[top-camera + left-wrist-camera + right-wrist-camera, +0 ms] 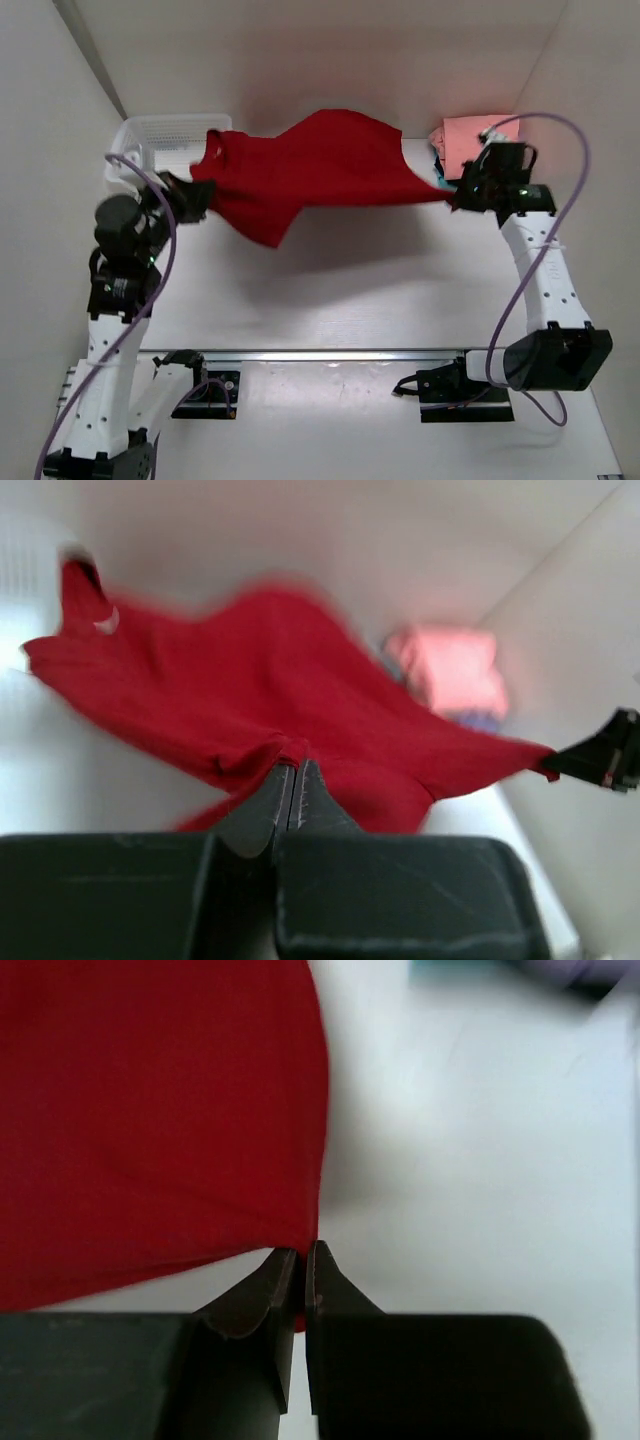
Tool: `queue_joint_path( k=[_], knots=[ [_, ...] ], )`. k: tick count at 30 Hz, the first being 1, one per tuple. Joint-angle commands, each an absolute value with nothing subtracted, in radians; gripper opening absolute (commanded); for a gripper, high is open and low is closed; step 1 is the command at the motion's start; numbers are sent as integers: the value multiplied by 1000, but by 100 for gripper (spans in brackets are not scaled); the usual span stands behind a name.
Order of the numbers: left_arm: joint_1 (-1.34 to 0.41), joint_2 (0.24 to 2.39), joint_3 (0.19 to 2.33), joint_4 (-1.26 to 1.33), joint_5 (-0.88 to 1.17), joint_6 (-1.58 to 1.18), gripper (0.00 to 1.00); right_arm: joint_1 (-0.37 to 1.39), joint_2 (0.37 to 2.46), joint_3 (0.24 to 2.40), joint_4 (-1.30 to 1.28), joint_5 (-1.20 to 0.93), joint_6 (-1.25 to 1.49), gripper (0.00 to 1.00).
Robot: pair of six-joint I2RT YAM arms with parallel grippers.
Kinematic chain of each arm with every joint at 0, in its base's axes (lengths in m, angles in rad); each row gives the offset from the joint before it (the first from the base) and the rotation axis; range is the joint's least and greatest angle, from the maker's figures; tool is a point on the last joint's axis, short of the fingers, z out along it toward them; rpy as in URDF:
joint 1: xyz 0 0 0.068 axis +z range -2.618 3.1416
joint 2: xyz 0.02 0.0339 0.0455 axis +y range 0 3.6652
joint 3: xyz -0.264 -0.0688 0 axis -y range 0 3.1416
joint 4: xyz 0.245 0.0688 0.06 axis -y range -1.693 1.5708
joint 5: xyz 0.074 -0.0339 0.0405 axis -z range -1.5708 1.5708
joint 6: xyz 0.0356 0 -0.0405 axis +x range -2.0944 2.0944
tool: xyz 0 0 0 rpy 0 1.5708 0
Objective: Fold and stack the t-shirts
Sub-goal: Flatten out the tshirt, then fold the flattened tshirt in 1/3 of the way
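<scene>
A dark red t-shirt [310, 165] hangs stretched in the air between both arms, above the back of the table. My left gripper [203, 196] is shut on its left edge; in the left wrist view the jaws [291, 770] pinch a fold of the red cloth [250, 680]. My right gripper [458, 196] is shut on the shirt's right corner, and the right wrist view shows red cloth [150, 1110] caught between the closed jaws [303, 1252]. A stack of folded t-shirts with a salmon pink one [470, 138] on top lies at the back right, also showing as a pink stack [455, 670].
A white mesh basket [155, 135] stands at the back left, partly behind the shirt. White walls close in the table on the left, back and right. A metal rail [320, 355] with the arm bases runs along the near edge.
</scene>
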State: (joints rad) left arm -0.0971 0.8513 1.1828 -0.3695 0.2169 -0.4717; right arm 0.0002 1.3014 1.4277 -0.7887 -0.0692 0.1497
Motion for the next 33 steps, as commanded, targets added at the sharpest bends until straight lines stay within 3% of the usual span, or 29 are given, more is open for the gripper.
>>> queue_joint_path(
  k=[1, 5, 10, 13, 19, 33],
  knots=[
    [-94, 791, 901, -512, 198, -488, 0, -17, 1272, 1205, -778, -216, 163, 0],
    [-95, 611, 674, -600, 216, -541, 0, -29, 1224, 990, -764, -310, 183, 0],
    [-107, 532, 483, -684, 278, -609, 0, -40, 1166, 790, -824, -307, 209, 0],
    [-107, 511, 437, -696, 321, -634, 0, -8, 1178, 813, -865, -247, 216, 0],
    [-126, 502, 443, -709, 331, -687, 0, -48, 1279, 801, -937, -236, 227, 0],
    [-52, 788, 715, -721, 226, -603, 0, -69, 1410, 919, -1005, -135, 183, 0]
  ],
)
